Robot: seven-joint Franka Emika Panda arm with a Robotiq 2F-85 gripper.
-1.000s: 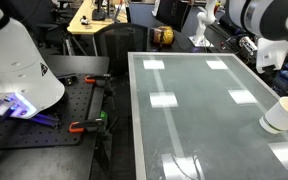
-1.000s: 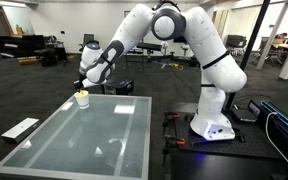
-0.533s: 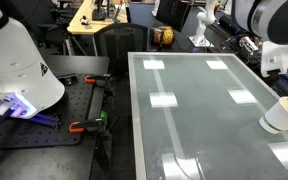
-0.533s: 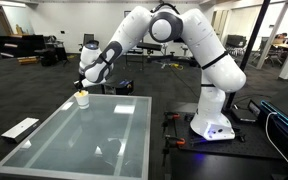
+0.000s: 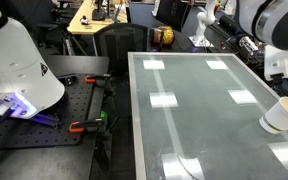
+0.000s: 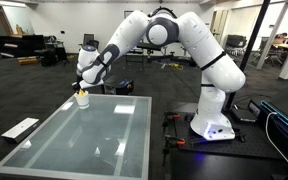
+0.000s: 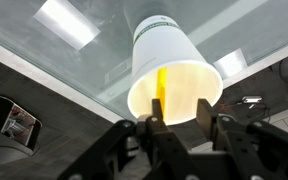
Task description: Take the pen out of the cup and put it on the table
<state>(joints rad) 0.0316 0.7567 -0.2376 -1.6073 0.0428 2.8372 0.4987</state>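
The white cup (image 7: 169, 62) stands on the glass table (image 7: 34, 45), its yellowish inside facing the wrist camera. The thin yellow pen (image 7: 160, 88) stands inside it, leaning on the wall. My gripper (image 7: 179, 122) is open, its two fingers just over the cup's rim; the left finger is in line with the pen. In both exterior views the cup (image 5: 279, 115) (image 6: 81, 99) stands near a table edge, with the gripper (image 6: 81, 88) directly above it. The gripper holds nothing.
A black perforated bench (image 5: 54, 110) with orange-handled clamps lies beside the table (image 5: 194, 110). A brown round object (image 5: 162, 36) sits at the far back. The robot's base (image 6: 212, 125) stands past the table's side. A flat white object (image 6: 21, 127) lies on the floor.
The arm has shifted slightly down toward the cup. The cup and pen have not moved.
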